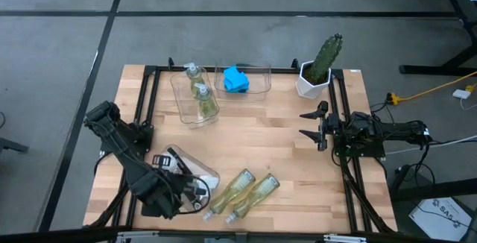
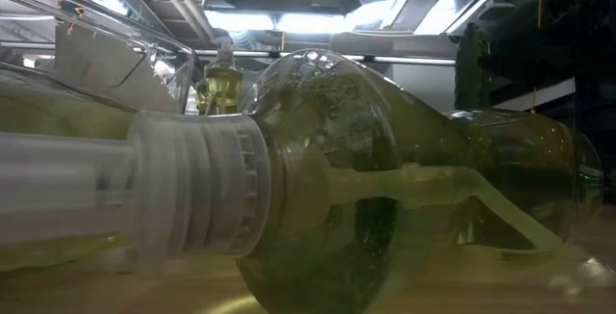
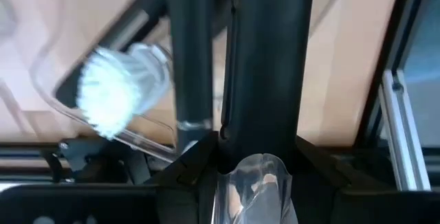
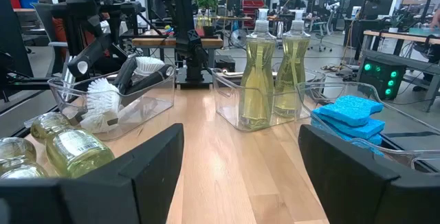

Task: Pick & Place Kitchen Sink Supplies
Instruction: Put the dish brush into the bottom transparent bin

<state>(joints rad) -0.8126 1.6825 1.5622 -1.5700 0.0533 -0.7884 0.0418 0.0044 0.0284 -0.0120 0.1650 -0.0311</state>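
Observation:
My left gripper (image 1: pixel 179 191) hangs over the near-left end of a clear bin (image 1: pixel 203 174), shut on a black-handled dish brush (image 3: pixel 268 59). Other brushes lie in that bin, their white heads (image 4: pixel 103 99) showing. Two soap bottles (image 1: pixel 246 191) lie on their sides on the table near the front edge; one (image 2: pixel 366 189) fills the low view. Two more bottles (image 1: pixel 200 98) stand upright in a far clear bin. Blue sponges (image 1: pixel 237 79) lie in the bin beside it. My right gripper (image 1: pixel 311 124) waits open at the right edge. My left gripper pinches the brush's black handle (image 3: pixel 265 124) between its two fingers, which point down from above. The handle runs out from between the fingers, across them. A clear piece (image 3: pixel 258 183) sits between the fingers. The arm hides whether the brush touches the bin.
A cactus in a white pot (image 1: pixel 320 64) stands at the far right corner. Black frame rails (image 1: pixel 145 101) run along the table's left, right and far sides. Bare wood (image 1: pixel 268 139) lies in the middle of the table.

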